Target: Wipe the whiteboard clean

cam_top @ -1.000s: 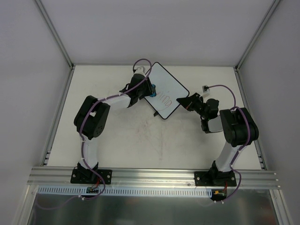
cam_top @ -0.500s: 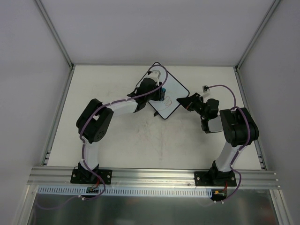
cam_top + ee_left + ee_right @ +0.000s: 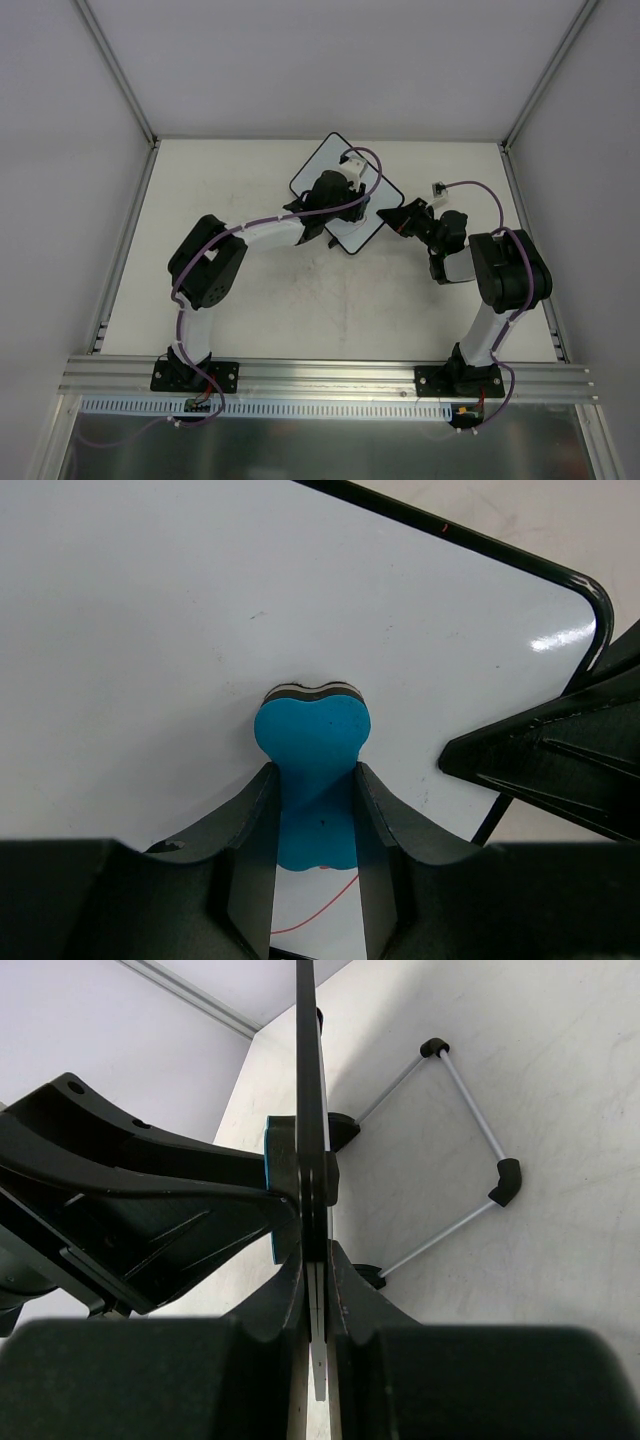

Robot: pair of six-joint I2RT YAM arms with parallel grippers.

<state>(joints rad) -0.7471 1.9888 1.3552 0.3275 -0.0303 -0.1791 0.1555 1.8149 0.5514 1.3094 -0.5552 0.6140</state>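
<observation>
The whiteboard (image 3: 322,162) is on the tabletop (image 3: 250,300) near the far edge, a little right of the middle. It is turned so that one corner points at the far edge. It is a small white rectangle with rounded corners and a thin black rim.

In the left wrist view its face (image 3: 200,610) is almost all clean and glossy, with a glare spot near the rounded corner. One thin red stroke (image 3: 330,905) shows low down between the fingers.

The left gripper (image 3: 315,790) is clamped on a blue eraser (image 3: 312,730), whose dark felt pad is pressed against the board.

The right gripper (image 3: 395,216) grips the board's right-hand corner. Its own camera shows the board edge-on (image 3: 307,1060), pinched between closed fingers (image 3: 345,1300). A wire stand (image 3: 470,1103) of silver rods with black corner pieces sits on the side of the board away from the eraser.
</observation>
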